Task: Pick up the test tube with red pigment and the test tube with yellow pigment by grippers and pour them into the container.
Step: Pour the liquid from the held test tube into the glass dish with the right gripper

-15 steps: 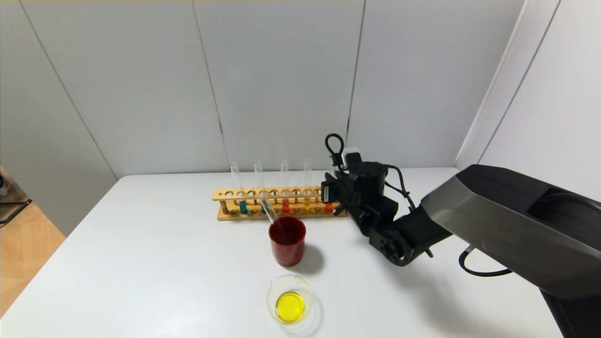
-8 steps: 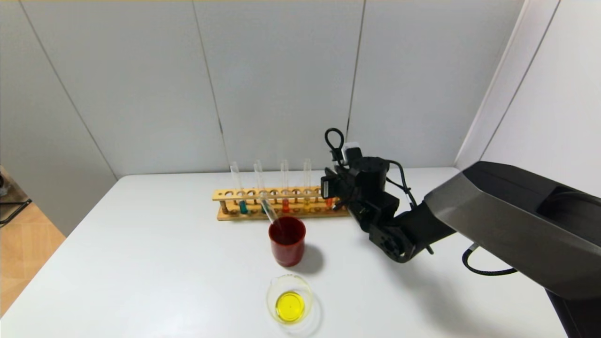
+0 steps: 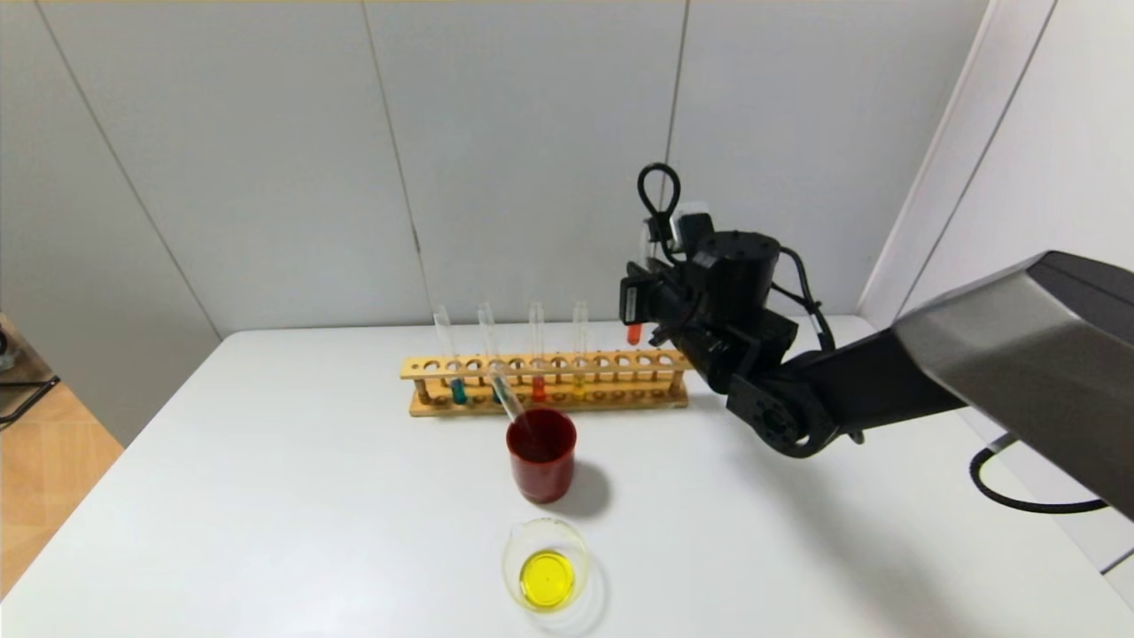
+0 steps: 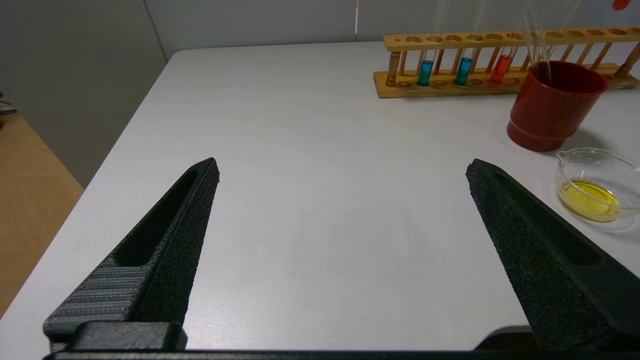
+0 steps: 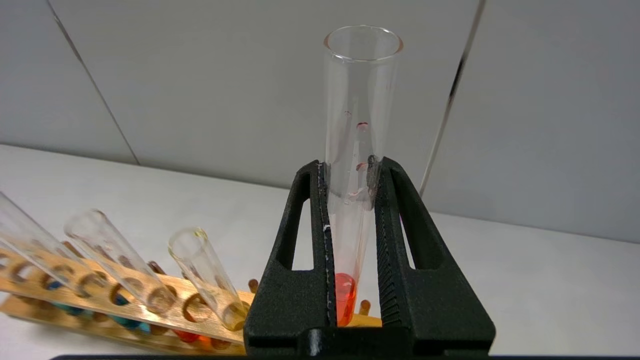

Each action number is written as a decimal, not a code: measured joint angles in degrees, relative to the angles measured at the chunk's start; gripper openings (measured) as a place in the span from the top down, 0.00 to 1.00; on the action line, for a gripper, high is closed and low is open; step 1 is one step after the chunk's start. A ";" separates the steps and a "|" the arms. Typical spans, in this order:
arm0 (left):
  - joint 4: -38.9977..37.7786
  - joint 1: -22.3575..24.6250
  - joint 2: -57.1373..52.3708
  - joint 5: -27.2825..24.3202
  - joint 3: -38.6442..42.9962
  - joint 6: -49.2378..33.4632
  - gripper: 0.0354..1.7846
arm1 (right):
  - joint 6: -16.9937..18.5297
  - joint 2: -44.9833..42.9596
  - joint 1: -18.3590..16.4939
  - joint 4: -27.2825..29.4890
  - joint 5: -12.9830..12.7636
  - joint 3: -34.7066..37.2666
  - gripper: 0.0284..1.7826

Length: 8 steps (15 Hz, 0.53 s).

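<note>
Head view: the right gripper (image 3: pixel 640 312) holds the test tube with red pigment (image 3: pixel 633 333) upright, clear above the rack (image 3: pixel 545 383); the container (image 3: pixel 547 568) lies nearer the robot and to the left, past the red cup (image 3: pixel 541 453).
Left wrist view: the left gripper (image 4: pixel 340 175), jaws wide apart and empty, hangs over bare table (image 4: pixel 300 150), the container (image 4: pixel 595 182) off to one side.
Right wrist view: jaws clamped on the tube (image 5: pixel 352 165), its long axis vertical, mouth upward

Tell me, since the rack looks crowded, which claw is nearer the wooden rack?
Right. The right claw holds the red test tube just above the wooden rack; the open left claw hangs well short of it.
</note>
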 joint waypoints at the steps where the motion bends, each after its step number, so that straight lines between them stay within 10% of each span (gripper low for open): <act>1: 0.02 0.00 0.00 0.02 0.00 0.00 0.02 | 0.06 -2.06 0.33 1.84 0.17 -0.28 0.83; 8: 0.02 0.00 0.00 0.00 0.00 -0.02 0.02 | -0.50 -16.92 4.88 11.41 0.15 2.95 0.83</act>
